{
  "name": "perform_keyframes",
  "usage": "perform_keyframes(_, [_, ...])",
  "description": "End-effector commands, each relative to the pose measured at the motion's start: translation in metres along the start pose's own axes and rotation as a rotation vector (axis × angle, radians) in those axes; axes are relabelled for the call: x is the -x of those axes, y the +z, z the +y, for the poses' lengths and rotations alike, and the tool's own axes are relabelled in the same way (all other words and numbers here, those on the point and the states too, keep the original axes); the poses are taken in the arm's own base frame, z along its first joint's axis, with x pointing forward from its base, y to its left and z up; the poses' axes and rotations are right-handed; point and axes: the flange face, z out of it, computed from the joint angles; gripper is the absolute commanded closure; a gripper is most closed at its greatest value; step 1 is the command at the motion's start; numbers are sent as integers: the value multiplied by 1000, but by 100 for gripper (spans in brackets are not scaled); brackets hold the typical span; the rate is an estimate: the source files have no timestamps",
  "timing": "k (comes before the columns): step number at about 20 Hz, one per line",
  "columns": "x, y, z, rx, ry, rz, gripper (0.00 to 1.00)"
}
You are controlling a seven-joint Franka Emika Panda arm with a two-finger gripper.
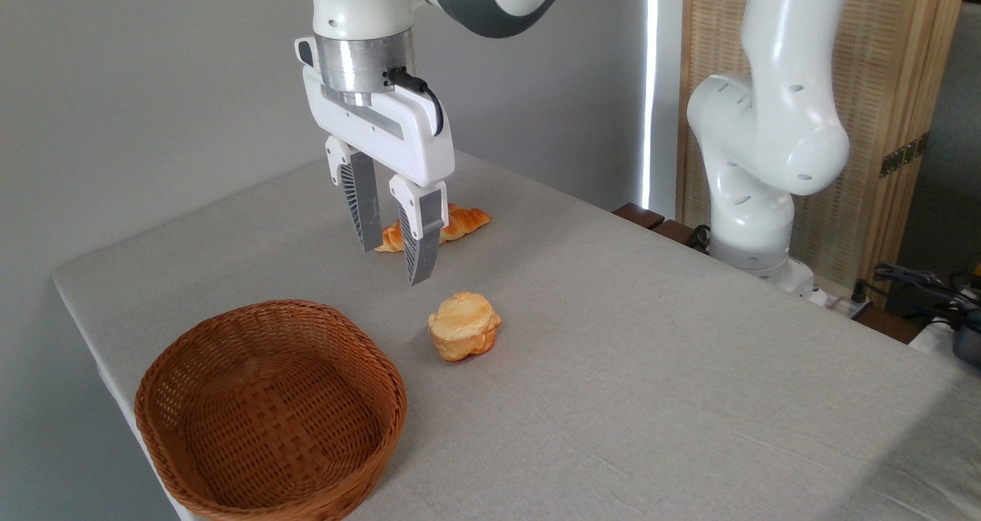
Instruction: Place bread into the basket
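The bread, a long glossy golden-orange croissant, lies on the grey table behind my gripper, and one finger hides part of its middle. My gripper hangs above the table in front of the croissant, open, with nothing between its fingers. The basket, a shallow oval of reddish-brown wicker, stands empty at the front left near the table's edge, below and to the left of the gripper.
A short round pale-topped bun sits on the table just right of the basket and below the gripper. The arm's white base stands at the table's far right edge, with cables beside it.
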Motion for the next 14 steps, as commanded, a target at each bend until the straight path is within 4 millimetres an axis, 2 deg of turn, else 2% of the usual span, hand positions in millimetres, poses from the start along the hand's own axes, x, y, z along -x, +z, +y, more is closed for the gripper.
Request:
perform_keyframes(1, [-5, -3, 4, -11, 5, -9, 0])
perform_keyframes(11, [-4, -7, 0, -18, 1, -1, 0])
perform_keyframes(14, [-6, -3, 0, -13, -2, -8, 0])
